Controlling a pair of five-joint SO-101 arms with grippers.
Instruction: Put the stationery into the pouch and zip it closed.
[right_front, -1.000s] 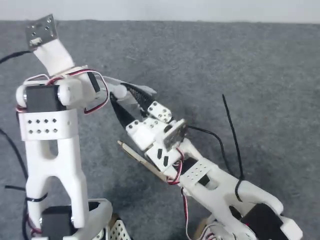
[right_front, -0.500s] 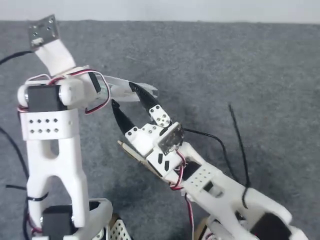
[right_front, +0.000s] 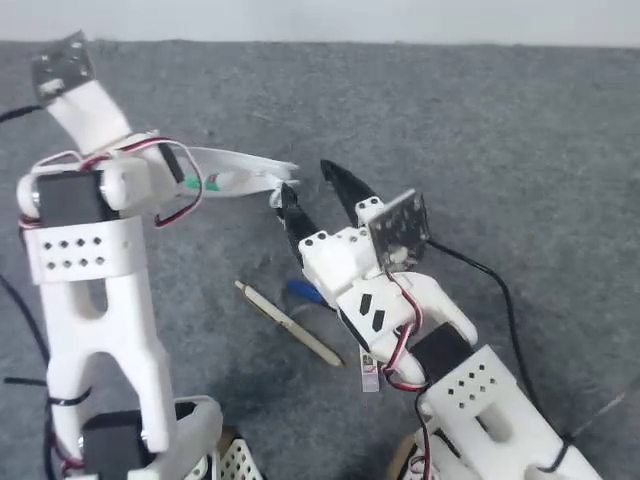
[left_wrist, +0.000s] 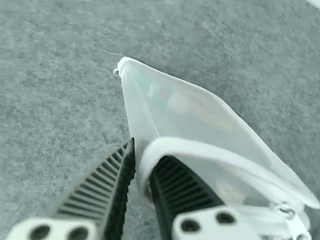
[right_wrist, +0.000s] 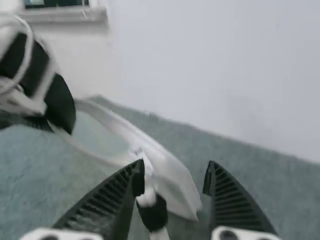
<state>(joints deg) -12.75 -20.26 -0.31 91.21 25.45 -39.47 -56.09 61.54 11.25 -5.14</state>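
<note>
L claw (left_wrist: 144, 155) clamped on translucent white plastic pouch (left_wrist: 190, 115); R claw (right_front: 305, 178) apart at its end. Hard tug could slip it.

Translucent white pouch (right_front: 240, 178) held up; tan pencil (right_front: 290, 324) and small blue item (right_front: 303, 292) loose on the grey bench (right_front: 500, 120).
The left tool (left_wrist: 145, 152) clamps the pouch by one edge, and faint green and pale shapes show through it. The pencil lies flat, the blue item just beside it.
</note>
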